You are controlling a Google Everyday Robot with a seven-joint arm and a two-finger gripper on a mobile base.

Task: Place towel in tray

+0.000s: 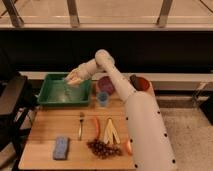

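- Camera view: your claw (71,80) hangs over the green tray (50,98), towards its back right part.
- You cannot tell its state here.
- A pale patch inside the tray may be the towel (64,93); it is unclear.
- A speckled blue sponge (61,148) lies on the counter (45,132).

Tool (71,80) over glossy green plastic tray (47,97); matt wood table (45,134).

Smooth white arm — thick rounded segments (bulbous joints), pale cream pincer (73,78) over tray.
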